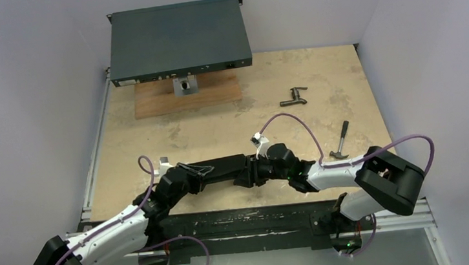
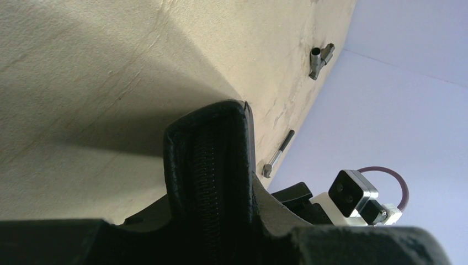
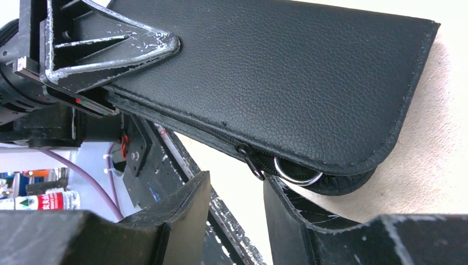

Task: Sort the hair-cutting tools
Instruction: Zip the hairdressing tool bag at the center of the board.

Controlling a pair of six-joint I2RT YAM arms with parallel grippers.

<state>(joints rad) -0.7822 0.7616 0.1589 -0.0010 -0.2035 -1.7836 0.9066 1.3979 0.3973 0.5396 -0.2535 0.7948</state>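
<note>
The hammer [image 1: 340, 140] lies on the table [image 1: 218, 127] right of the pouch [image 1: 222, 167]; the T-shaped fitting [image 1: 293, 97] lies behind and right of the pouch; the board [image 1: 151, 103], bearing the flat box [image 1: 177, 40], lies behind it.

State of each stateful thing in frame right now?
pouch: zipped shut where visible
left gripper: shut on the pouch
right gripper: open, jaws by the zipper ring, gripping nothing
hammer: lying flat on the table, loose
T-shaped fitting: lying on the table, loose
</note>
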